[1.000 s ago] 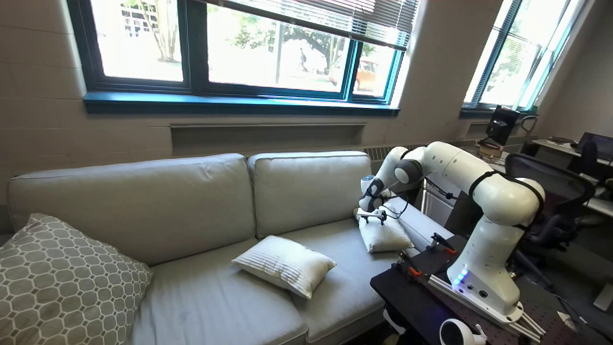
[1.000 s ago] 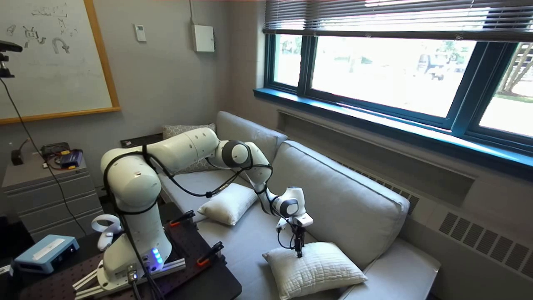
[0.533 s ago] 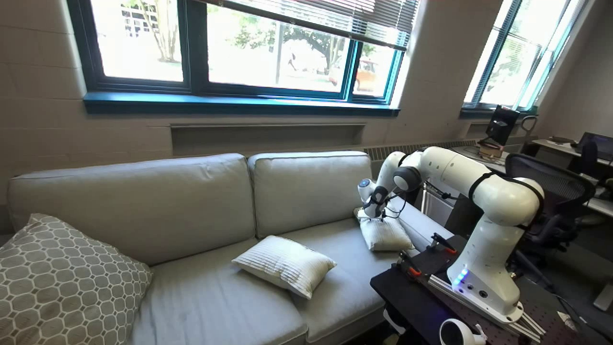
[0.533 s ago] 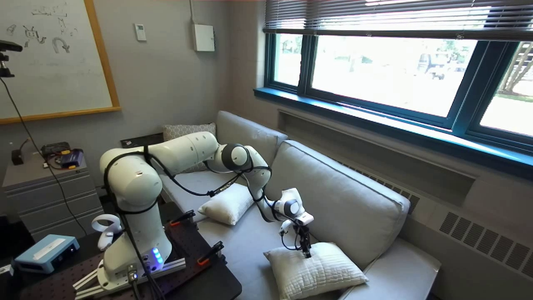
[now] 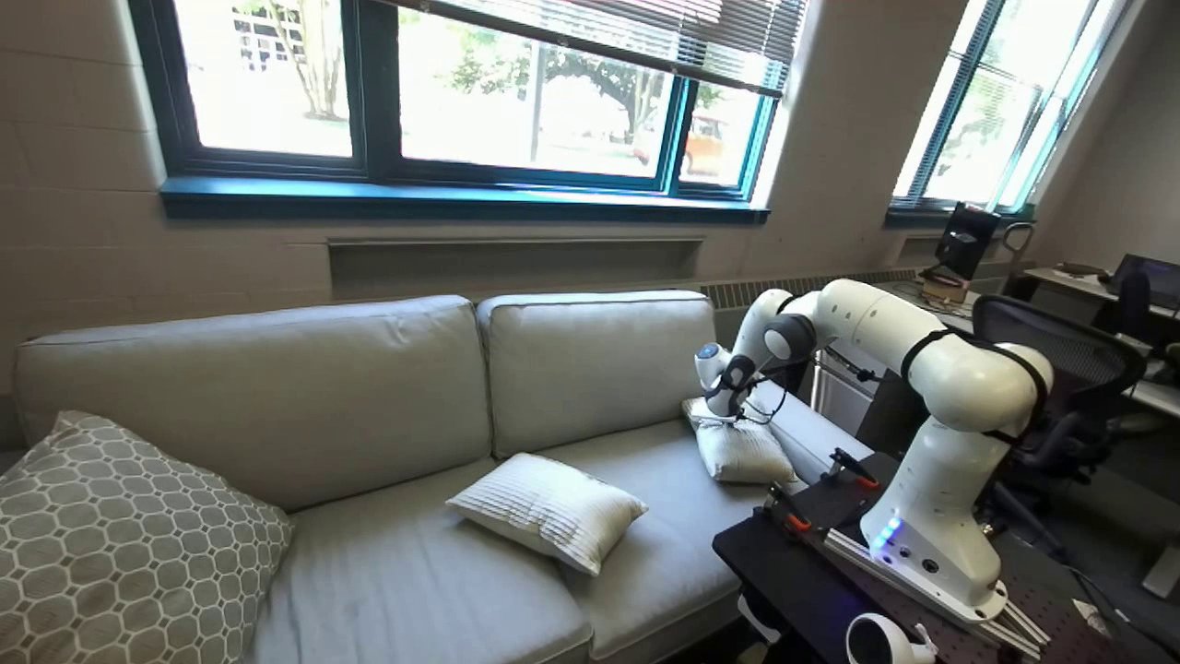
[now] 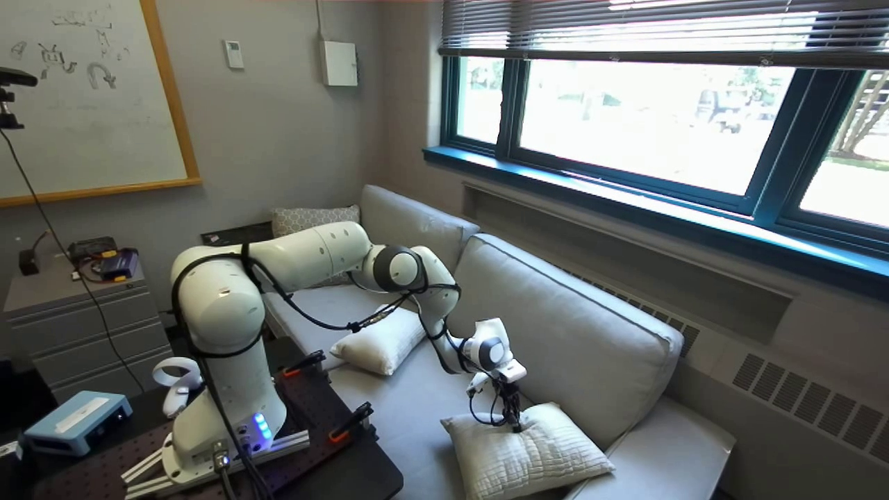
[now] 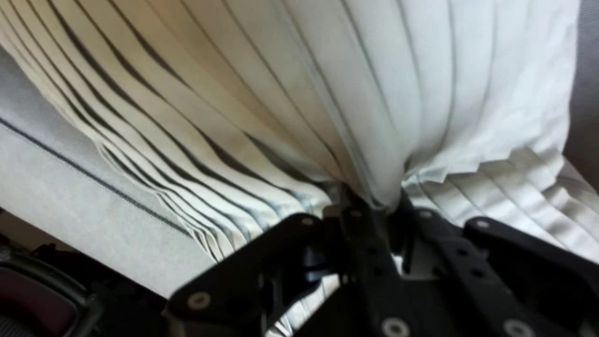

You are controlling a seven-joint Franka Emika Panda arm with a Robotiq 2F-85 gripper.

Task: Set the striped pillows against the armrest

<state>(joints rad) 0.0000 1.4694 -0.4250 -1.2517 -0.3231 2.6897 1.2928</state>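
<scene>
One striped pillow (image 5: 742, 454), white with pleated lines, lies at the sofa end beside the armrest (image 5: 813, 420). My gripper (image 6: 514, 422) points down into the top of this pillow (image 6: 528, 462). In the wrist view a fold of the pleated pillow (image 7: 290, 93) is bunched between the two dark fingers, and the gripper (image 7: 374, 206) is closing on it; the very fingertips are hidden in cloth. A second striped pillow (image 5: 551, 509) lies tilted near the gap between the seat cushions, apart from the gripper. In an exterior view this pillow (image 6: 382, 340) shows behind the arm.
A large grey patterned pillow (image 5: 138, 535) leans at the far sofa end. The backrest (image 5: 599, 364) rises behind the pillows. The black table (image 5: 784, 563) bearing the robot's base, with orange-tipped clamps (image 6: 351, 423), stands close to the sofa's front.
The gripper has tilted and come down a little onto the pillow by the armrest, and its fingers are closing on the cloth. The pillow top now puckers there. The second striped pillow is unmoved.
</scene>
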